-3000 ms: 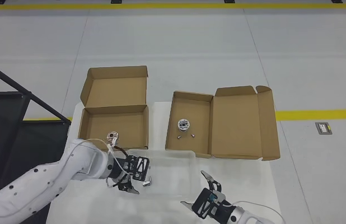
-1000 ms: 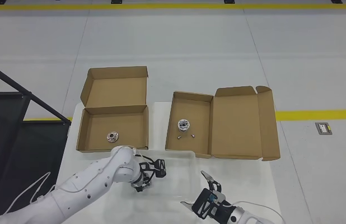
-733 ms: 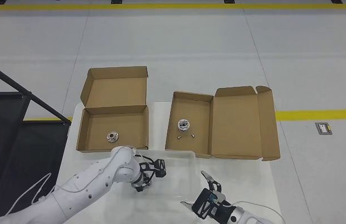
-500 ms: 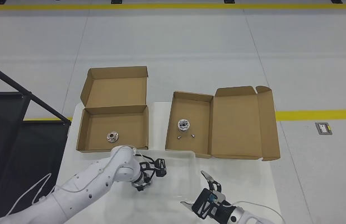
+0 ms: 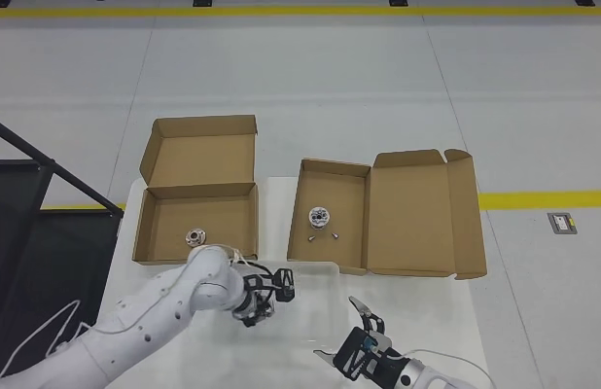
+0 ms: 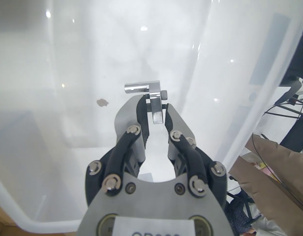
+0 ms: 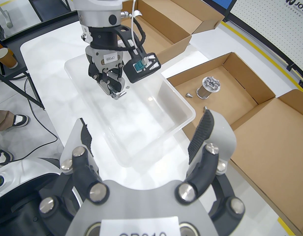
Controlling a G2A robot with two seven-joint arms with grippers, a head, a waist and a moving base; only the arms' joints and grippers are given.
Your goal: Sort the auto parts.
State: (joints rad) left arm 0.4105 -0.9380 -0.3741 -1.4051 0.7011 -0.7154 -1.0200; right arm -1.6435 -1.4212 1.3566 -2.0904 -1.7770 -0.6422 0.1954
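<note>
The left cardboard box [image 5: 228,216] has one round metal part [image 5: 195,235] lying in it. Next to the box, the left gripper [image 6: 155,106] is squeezed tight on a small shiny metal piece [image 6: 154,92] and holds it over the clear tub [image 7: 192,115]. The right cardboard box [image 5: 347,194] has a round ribbed part [image 5: 320,216] and two little bolts [image 5: 312,234] in it. The right gripper [image 7: 144,120] is wide open, near the tub.

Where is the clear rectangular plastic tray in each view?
Top view: the clear rectangular plastic tray lies below the left gripper.
Left wrist view: its floor and walls show behind that gripper.
Right wrist view: it lies under that gripper.
Shared landmark: left gripper, shut on a small silver part.
</note>
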